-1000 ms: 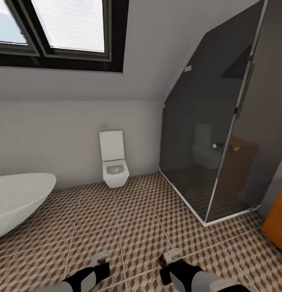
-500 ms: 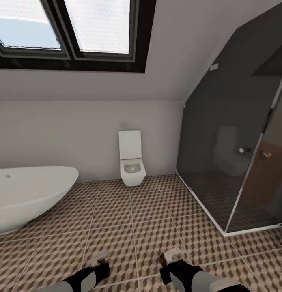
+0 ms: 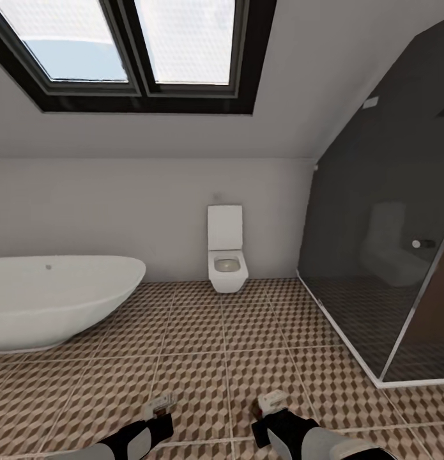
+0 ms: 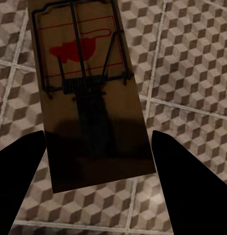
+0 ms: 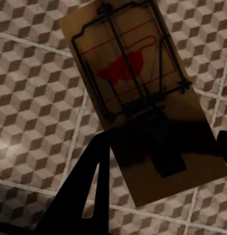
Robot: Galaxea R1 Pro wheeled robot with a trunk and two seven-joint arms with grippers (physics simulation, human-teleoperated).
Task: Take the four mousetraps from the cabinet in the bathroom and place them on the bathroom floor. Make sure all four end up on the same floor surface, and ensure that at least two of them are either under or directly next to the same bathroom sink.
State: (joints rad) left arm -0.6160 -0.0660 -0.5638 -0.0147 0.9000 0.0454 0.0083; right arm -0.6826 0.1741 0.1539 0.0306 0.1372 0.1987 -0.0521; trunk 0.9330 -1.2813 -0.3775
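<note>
While each arm reaches forward and low over the tiles at the near edge of the head view, each gripper carries one mousetrap, so two mousetraps are in sight in all. In the left wrist view the left gripper (image 4: 99,161) has its two dark fingers (image 4: 20,166) standing either side of the near end of a tan board, the left-hand mousetrap (image 4: 84,88), whose black wire frame, coil spring and red mouse mark face the camera; the fingers sit at the board's edges and seem to pinch it, though the contact itself is lost in shadow. In the right wrist view the right-hand mousetrap (image 5: 138,98) lies tilted across the frame, its near end dark between the fingers (image 5: 89,181) of the right gripper (image 5: 162,161), one of which only peeps in at the picture's edge; that gripper too appears closed on the board.

From the head camera the left gripper (image 3: 159,409) and right gripper (image 3: 273,404) show as pale tips on black-and-grey forearms, side by side and apart, both held above the bathroom floor (image 3: 247,358) with its brown, beige and cream cube pattern and pale grout lines.

Farther off stand one white toilet (image 3: 227,255) against the back wall, one white bathtub (image 3: 55,294) to the left, and one dark glass shower enclosure (image 3: 388,243) to the right. A black-framed skylight (image 3: 138,51) with two panes is set in the sloping ceiling.
</note>
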